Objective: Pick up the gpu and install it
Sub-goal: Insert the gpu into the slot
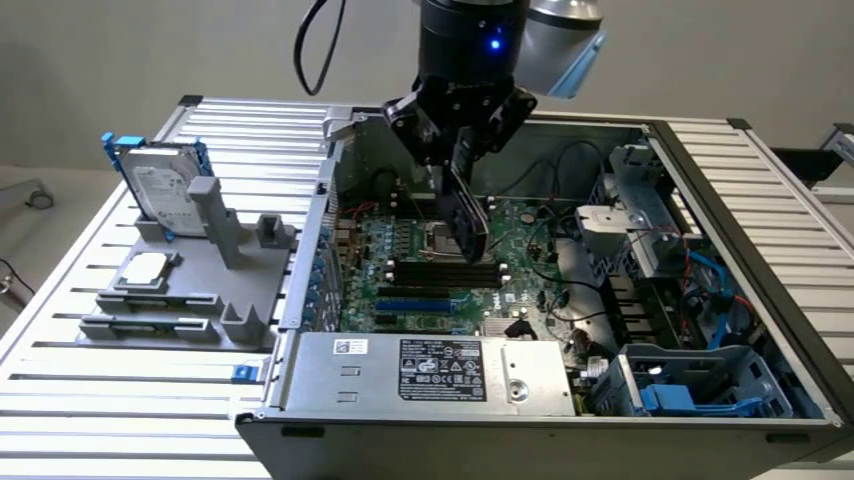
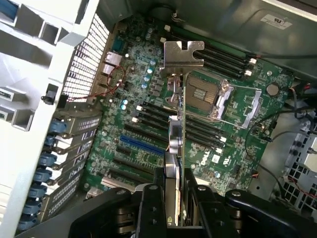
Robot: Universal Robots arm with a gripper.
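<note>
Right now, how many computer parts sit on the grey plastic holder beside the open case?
4: a silver hard drive in a blue frame, upright at the holder's far end, a square silver processor chip lying nearer, and two memory sticks in the long slots at the near end. None looks hidden.

gpu (image 2: pixel 176 148), thin card, hanging edgewise above motherboard (image 2: pixel 148 163)

Arm (image 1: pixel 467 40) above the motherboard (image 1: pixel 400 255): cropped by the frame edge. gpu (image 1: pixel 467 225) over the motherboard, far face hidden; it covers part of the CPU socket (image 1: pixel 441 238) behind it. Wrist view: gpu (image 2: pixel 176 144) edge-on, neither face readable, gripped end buried between the gripper (image 2: pixel 176 203) fingers (image 2: pixel 151 208); gripper body cropped. Slots (image 2: pixel 198 131) on the motherboard (image 2: pixel 143 163) partly covered by the card. Power supply label (image 1: pixel 441 368) just beside the motherboard: print too small to read. Case (image 1: pixel 534 445) front wall cropped.
</note>
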